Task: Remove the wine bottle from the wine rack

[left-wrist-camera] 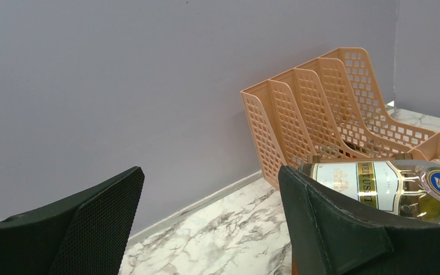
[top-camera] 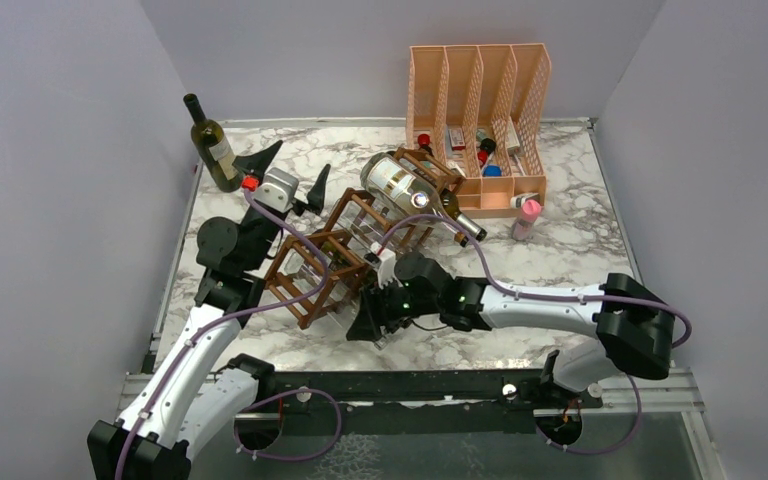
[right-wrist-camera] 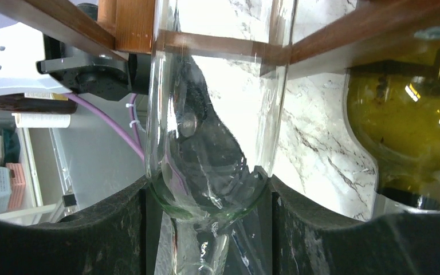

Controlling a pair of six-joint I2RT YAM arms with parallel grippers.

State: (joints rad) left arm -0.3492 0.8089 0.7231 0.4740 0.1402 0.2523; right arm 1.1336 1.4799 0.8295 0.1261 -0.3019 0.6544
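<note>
The brown wooden wine rack lies skewed across the middle of the marble table. A clear glass wine bottle runs through one of its near cells, under a wooden stick. My right gripper is at the rack's near end, shut on this bottle with both pads against its shoulder. A large bottle with a gold and white label rests on the rack's far end. My left gripper hangs open and empty behind the rack's left end.
A peach mesh file organiser holding small bottles stands at the back right. A green bottle stands upright at the far left near the wall. A small pink-capped bottle sits by the organiser. An olive-green bottle lies beside the clear one.
</note>
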